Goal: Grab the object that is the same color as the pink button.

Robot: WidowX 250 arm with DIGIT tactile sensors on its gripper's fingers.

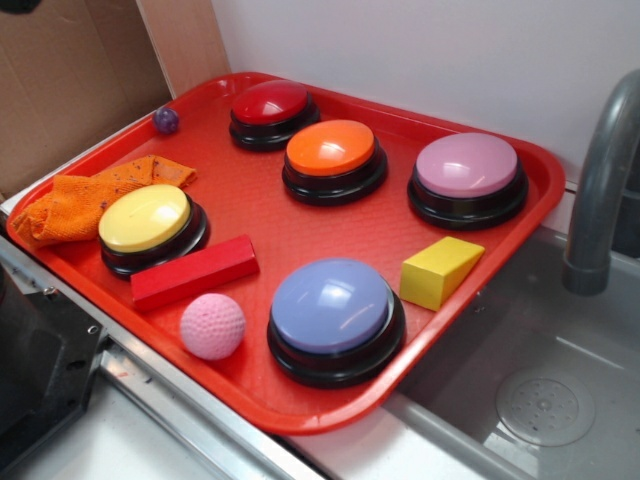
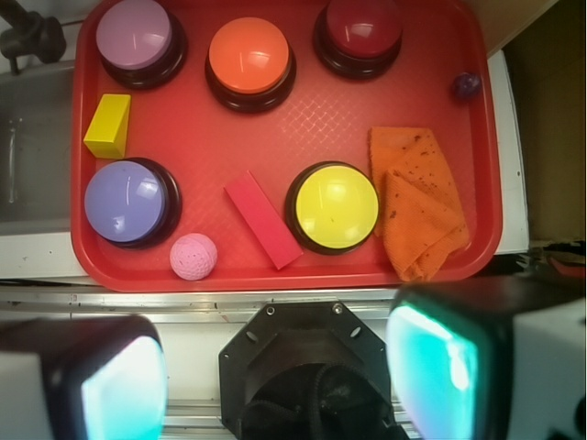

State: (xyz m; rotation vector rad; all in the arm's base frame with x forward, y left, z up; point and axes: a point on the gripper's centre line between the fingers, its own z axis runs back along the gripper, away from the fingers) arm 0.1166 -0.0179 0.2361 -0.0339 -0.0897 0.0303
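Note:
A small light-pink dimpled ball [image 1: 212,326] lies on the red tray [image 1: 300,220] near its front edge, between the red block and the blue-lavender button; it also shows in the wrist view [image 2: 193,256]. The pink button [image 1: 467,167] with a mauve dome on a black base sits at the tray's far right; in the wrist view [image 2: 135,34] it is at top left. My gripper [image 2: 275,371] is open and empty, high above the robot base, short of the tray's near edge. Its fingers [image 2: 431,367] frame the bottom of the wrist view. The gripper is out of the exterior view.
On the tray: red button [image 1: 270,103], orange button [image 1: 331,148], yellow button [image 1: 146,219], blue-lavender button [image 1: 331,306], red block [image 1: 194,273], yellow wedge [image 1: 440,271], orange cloth [image 1: 85,201], small dark purple ball [image 1: 166,120]. A sink with a grey faucet [image 1: 600,190] lies to the right.

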